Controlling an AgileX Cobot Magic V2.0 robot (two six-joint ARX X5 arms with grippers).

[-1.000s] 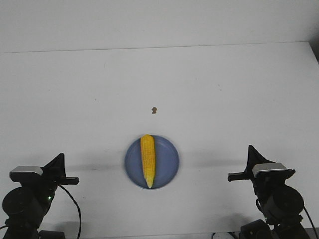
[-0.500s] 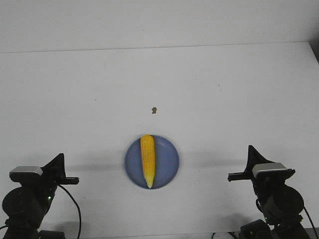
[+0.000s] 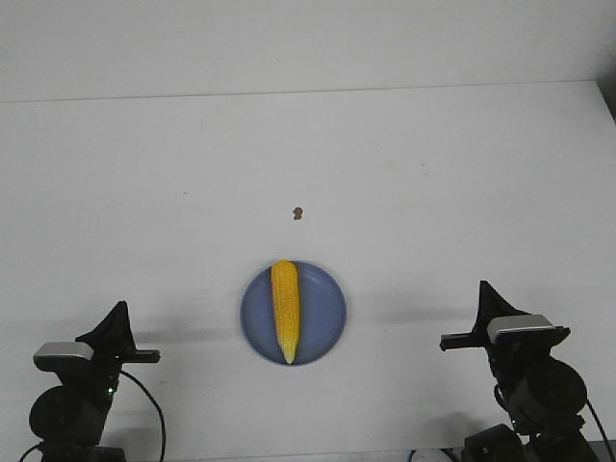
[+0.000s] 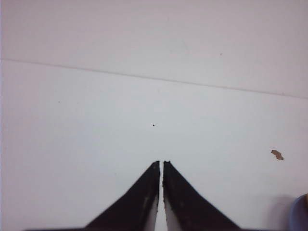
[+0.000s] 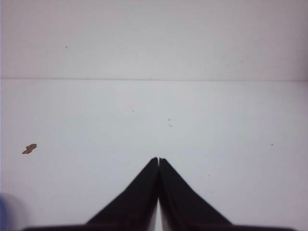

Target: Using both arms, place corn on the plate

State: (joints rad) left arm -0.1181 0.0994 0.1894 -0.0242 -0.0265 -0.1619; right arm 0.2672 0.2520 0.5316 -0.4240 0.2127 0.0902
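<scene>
The yellow corn (image 3: 285, 309) lies lengthwise on the left half of the round blue plate (image 3: 322, 313), near the table's front middle. My left gripper (image 3: 119, 310) is shut and empty at the front left, well apart from the plate; in the left wrist view (image 4: 161, 163) its jaws are together over bare table. My right gripper (image 3: 484, 289) is shut and empty at the front right; in the right wrist view (image 5: 158, 160) its jaws touch. A sliver of the plate's rim shows at the edge of the left wrist view (image 4: 301, 214) and of the right wrist view (image 5: 4, 214).
A tiny brown speck (image 3: 298, 213) lies on the white table beyond the plate; it also shows in the left wrist view (image 4: 276, 154) and the right wrist view (image 5: 29, 149). The table's far edge (image 3: 308, 91) meets a white wall.
My left arm has pulled back toward the front edge and shifted slightly right. The right arm, corn and plate have not moved.
</scene>
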